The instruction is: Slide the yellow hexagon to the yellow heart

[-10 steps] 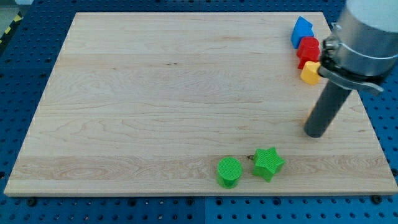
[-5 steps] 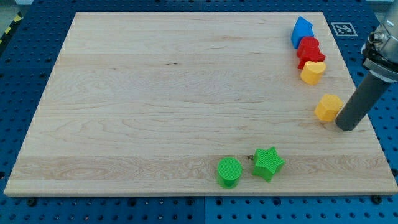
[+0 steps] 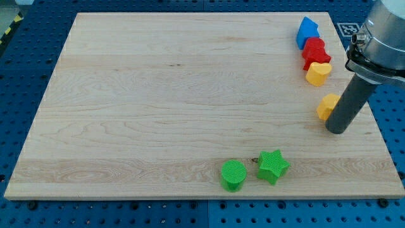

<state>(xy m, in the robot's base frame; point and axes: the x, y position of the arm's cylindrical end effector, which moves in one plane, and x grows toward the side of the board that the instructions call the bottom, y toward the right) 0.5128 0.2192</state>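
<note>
Nearest, two green blocks, a cylinder [image 3: 233,175] and a star [image 3: 273,166], sit on the wooden board [image 3: 158,95]. My tip [image 3: 336,130], a bare rod end, touches the yellow hexagon [image 3: 327,106]. Beyond lie one yellow heart [image 3: 317,73], two red blocks [image 3: 314,50] and one blue block [image 3: 307,30].
</note>
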